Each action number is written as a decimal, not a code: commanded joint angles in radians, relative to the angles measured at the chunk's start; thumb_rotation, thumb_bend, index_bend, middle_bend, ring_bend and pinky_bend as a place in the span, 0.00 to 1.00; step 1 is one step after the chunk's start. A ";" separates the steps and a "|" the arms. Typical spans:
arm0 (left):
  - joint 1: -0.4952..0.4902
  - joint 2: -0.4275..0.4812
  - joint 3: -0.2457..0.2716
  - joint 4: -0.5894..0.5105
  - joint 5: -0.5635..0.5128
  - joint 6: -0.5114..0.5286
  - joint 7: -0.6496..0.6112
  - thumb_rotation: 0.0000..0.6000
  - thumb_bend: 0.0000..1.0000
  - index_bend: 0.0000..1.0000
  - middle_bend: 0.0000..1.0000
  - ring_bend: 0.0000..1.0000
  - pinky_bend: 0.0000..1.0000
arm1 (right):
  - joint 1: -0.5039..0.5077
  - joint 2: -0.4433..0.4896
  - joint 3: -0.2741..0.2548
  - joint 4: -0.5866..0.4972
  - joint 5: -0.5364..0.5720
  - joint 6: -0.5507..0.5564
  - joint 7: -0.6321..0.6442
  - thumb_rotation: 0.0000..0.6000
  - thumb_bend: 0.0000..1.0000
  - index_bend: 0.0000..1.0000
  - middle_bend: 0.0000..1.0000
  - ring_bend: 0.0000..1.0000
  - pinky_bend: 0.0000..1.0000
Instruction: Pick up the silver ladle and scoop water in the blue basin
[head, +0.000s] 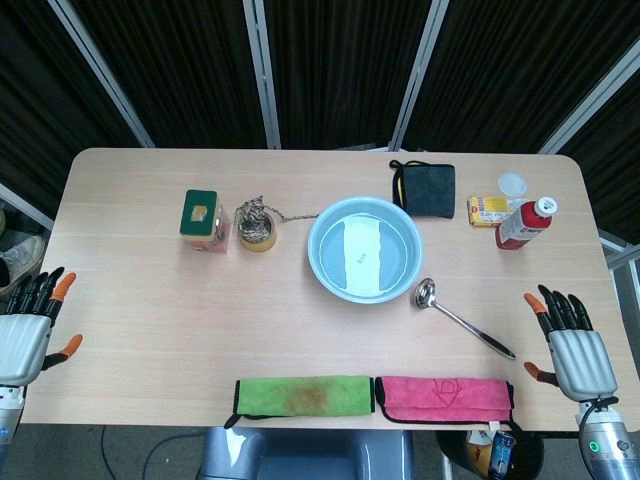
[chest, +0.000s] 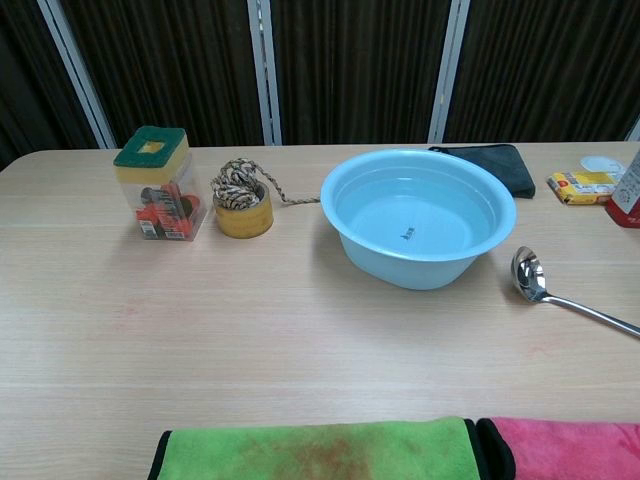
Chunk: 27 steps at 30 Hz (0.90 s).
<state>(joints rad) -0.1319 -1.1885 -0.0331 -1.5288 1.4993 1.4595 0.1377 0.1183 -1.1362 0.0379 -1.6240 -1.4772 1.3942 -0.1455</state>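
Two hands show in our head view only: our left hand (head: 28, 325) at the table's left edge and our right hand (head: 572, 345) at its right edge, both with fingers spread and holding nothing. We see the ladle (head: 462, 319) lying flat on the table (head: 150, 300) just right of the basin (head: 364, 249), its bowl nearest the basin and its handle running out toward our right hand, which is near the handle's end but apart from it. Our chest view shows no hands, yet it shows the ladle's bowl (chest: 527, 272) facing up and clear water in the basin. Left of the basin sit a yellow cup (head: 257, 226) stuffed with rope and a green-lidded jar (head: 203, 221). Nearer us than the basin lie a green cloth (head: 303, 395) and a pink cloth (head: 443, 398).
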 joint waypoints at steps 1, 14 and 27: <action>-0.002 -0.001 -0.003 0.001 -0.006 -0.005 0.002 1.00 0.24 0.00 0.00 0.00 0.00 | 0.001 0.002 0.001 0.001 0.004 -0.005 0.003 1.00 0.02 0.00 0.00 0.00 0.00; -0.007 0.010 -0.002 -0.018 0.007 -0.008 -0.026 1.00 0.24 0.00 0.00 0.00 0.00 | 0.023 -0.031 0.000 0.016 0.009 -0.047 0.032 1.00 0.03 0.13 0.00 0.00 0.00; -0.026 0.025 0.000 -0.030 -0.014 -0.061 -0.042 1.00 0.24 0.00 0.00 0.00 0.00 | 0.122 -0.096 0.028 -0.008 0.089 -0.207 -0.078 1.00 0.12 0.40 0.00 0.00 0.00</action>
<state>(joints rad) -0.1566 -1.1649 -0.0332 -1.5581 1.4865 1.4011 0.0977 0.2258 -1.2201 0.0576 -1.6355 -1.4058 1.2063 -0.2125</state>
